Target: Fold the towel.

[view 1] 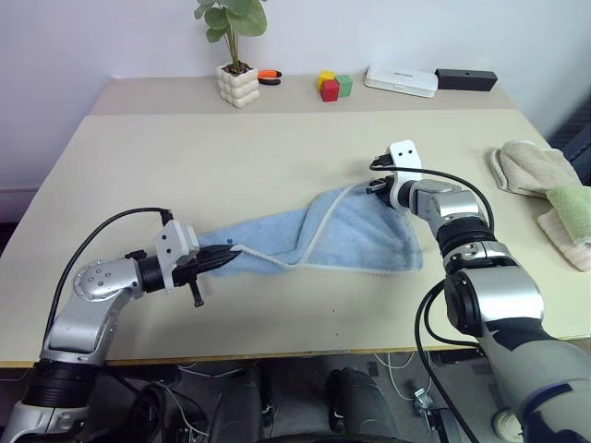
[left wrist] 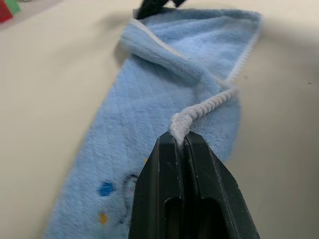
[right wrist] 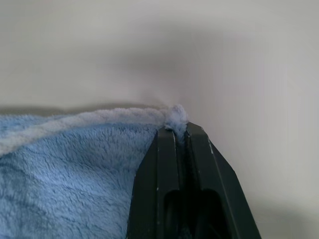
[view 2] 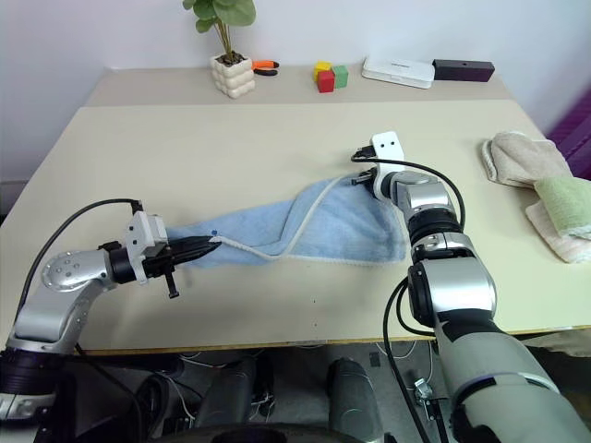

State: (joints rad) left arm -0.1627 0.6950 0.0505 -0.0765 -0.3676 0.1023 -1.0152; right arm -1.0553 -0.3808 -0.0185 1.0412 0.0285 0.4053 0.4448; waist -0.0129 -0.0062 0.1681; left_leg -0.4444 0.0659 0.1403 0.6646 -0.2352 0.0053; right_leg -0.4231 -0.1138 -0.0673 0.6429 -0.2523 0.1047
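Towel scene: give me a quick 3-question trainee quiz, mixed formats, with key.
1. True or false: the left hand is shut on the whitish hem of the light blue towel.
2. Multiple choice: what does the right hand pinch? A) a corner of the towel B) the beige cloth C) nothing
3. Fill in: the potted plant stands at the table's ____ edge, as seen from the head camera.

Key: 1 true; 2 A; 3 far
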